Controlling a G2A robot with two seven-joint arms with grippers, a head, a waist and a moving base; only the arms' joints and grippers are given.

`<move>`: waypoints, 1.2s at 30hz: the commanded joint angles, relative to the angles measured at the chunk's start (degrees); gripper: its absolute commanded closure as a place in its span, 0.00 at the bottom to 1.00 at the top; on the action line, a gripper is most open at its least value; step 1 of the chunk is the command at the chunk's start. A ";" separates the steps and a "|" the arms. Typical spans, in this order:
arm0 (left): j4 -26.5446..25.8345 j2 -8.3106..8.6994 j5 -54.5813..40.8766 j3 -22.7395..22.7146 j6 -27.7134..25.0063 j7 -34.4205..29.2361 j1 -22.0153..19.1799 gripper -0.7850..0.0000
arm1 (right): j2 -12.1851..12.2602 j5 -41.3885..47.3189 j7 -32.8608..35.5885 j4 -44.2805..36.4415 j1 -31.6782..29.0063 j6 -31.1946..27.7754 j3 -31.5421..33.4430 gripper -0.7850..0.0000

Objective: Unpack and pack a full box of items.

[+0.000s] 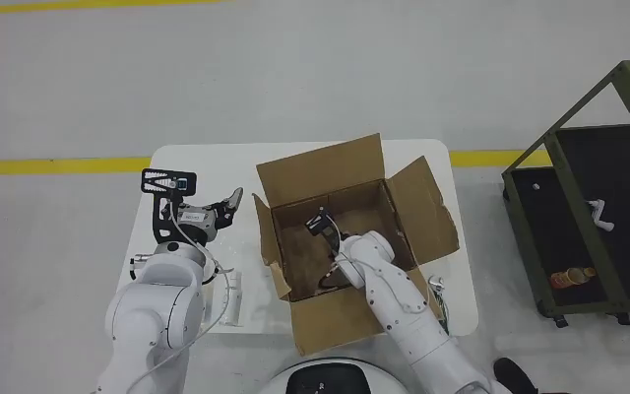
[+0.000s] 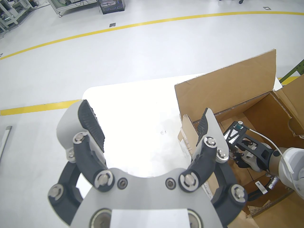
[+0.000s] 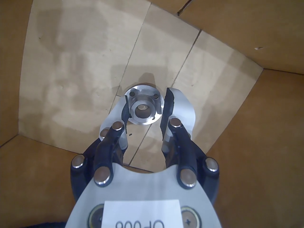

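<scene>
I am in the unpacking half of the job, at the point of taking a part out of the cardboard box [image 1: 320, 169]. The box stands open on the white worktop [image 1: 226, 163] with all its flaps folded outward.

My right arm reaches down over the near wall of the box, its forearm sloping in and its wrist bent so the right tool [image 3: 147, 96] points at the box floor. Between its pads sits a small round metal flange [image 3: 152, 100] with a raised hub, a centre hole and bolt holes around it. It is low inside the box, near the middle of the floor. The pads stand on both sides of its rim, still part open, so the tool is not yet clenched on the flange. The flange rests on the cardboard.

The next move calls for closing the pads on the flange, then a straight lift, keeping the grip level so the smooth metal does not slip. Then I must clear the walls and flaps before carrying the part out to the worktop beside the box.

My left arm is outside the box, on its left. There my left tool [image 2: 145, 106] hangs above bare worktop, spread wide and holding nothing, tilted forward with one fingertip near the box's left wall.
</scene>
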 commanded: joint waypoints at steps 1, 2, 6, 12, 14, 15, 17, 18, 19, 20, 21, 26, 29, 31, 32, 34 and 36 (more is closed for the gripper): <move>0.00 0.00 0.00 0.00 0.00 0.00 0.00 0.00 | -0.10 0.76 0.79 0.60 0.50 -0.37 -0.09 0.56; 0.00 0.00 0.00 0.00 0.00 0.00 0.00 0.00 | -0.14 0.87 0.79 0.76 0.65 -0.35 -0.15 0.56; 0.00 0.00 0.00 0.00 0.00 0.00 0.00 0.00 | -0.27 1.18 1.86 1.83 1.58 -0.01 -0.23 0.56; 0.00 0.00 0.00 0.00 0.00 0.00 0.00 0.00 | -0.67 1.58 2.72 4.10 3.84 -1.47 -1.34 0.53; 0.00 0.00 0.00 0.00 0.00 0.00 0.00 0.00 | -0.85 2.10 2.66 4.98 4.46 -1.50 -1.63 0.52; 0.00 0.00 0.00 0.00 0.00 0.00 0.00 0.00 | -0.94 2.41 2.62 5.43 4.73 -1.73 -1.81 0.52; 0.00 0.00 0.00 0.00 0.00 0.00 0.00 0.00 | -1.10 2.97 2.55 6.45 5.23 -2.00 -2.06 0.52; 0.00 0.00 0.00 0.00 0.00 0.00 0.00 0.00 | -1.17 3.06 2.57 6.97 5.50 -2.07 -2.20 0.52; 0.00 0.00 0.00 0.00 0.00 0.00 0.00 0.00 | -1.23 3.20 2.60 7.51 5.75 -2.20 -2.34 0.52; 0.00 0.00 0.00 0.00 0.00 0.00 0.00 0.00 | -1.30 3.39 2.62 7.96 5.99 -2.23 -2.43 0.52; 0.00 0.00 0.00 0.00 0.00 0.00 0.00 0.00 | -1.36 3.73 2.72 8.38 6.20 -2.32 -2.48 0.52; 0.00 0.00 0.00 0.00 0.00 0.00 0.00 0.00 | -1.54 4.03 2.65 9.81 7.00 -2.07 -2.72 0.53; 0.00 0.00 0.00 0.00 0.00 0.00 0.00 0.00 | -1.59 4.14 2.58 10.26 7.22 -1.90 -2.76 0.53; 0.00 0.00 0.00 0.00 0.00 0.00 0.00 0.00 | -1.60 4.44 2.58 10.20 7.36 -1.78 -2.60 0.53; 0.00 0.00 0.00 0.00 0.00 0.00 0.00 0.00 | -1.58 4.46 2.72 10.03 7.44 -1.67 -2.53 0.53; 0.00 0.00 0.00 0.00 0.00 0.00 0.00 0.00 | -1.58 4.38 3.15 9.57 7.40 -1.62 -2.56 0.53; 0.00 0.00 0.00 0.00 0.00 0.00 0.00 0.00 | -1.53 4.37 3.61 9.01 7.26 -1.74 -2.53 0.52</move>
